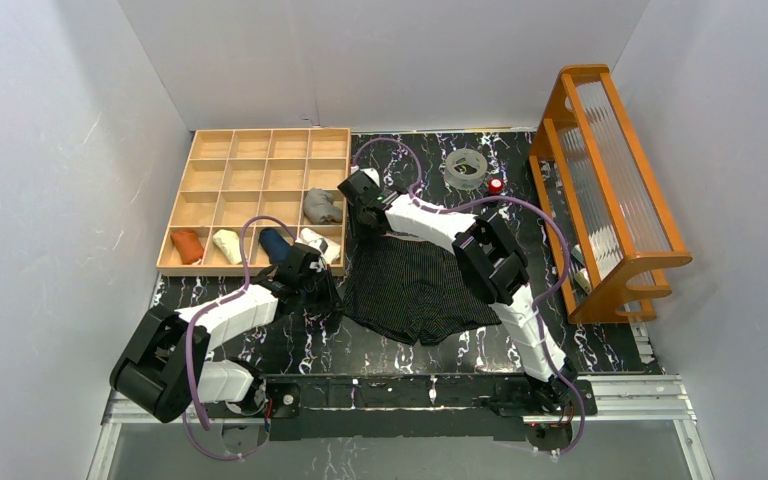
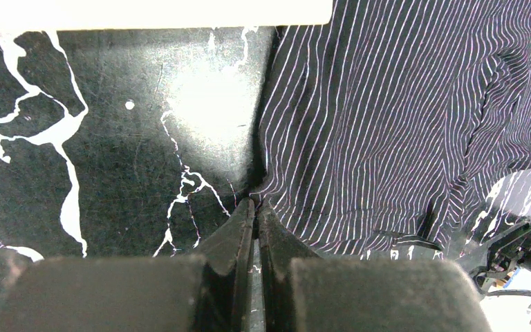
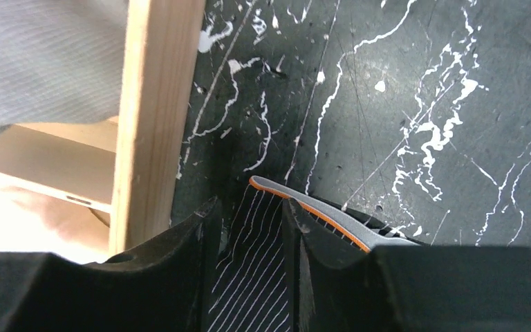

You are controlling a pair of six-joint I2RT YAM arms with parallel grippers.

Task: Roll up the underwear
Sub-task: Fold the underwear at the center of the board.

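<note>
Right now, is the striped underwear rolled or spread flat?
Spread, not rolled. Top view shows the striped underwear lying flat and open on the table, waistband far, leg openings near; no roll started.

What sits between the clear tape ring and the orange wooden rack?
A small red-topped object, just beside the clear tape ring and short of the orange wooden rack. The top external view shows it.

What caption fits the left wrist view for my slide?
Left gripper shut on the edge of the black striped underwear, spread on the dark marbled table.
</note>
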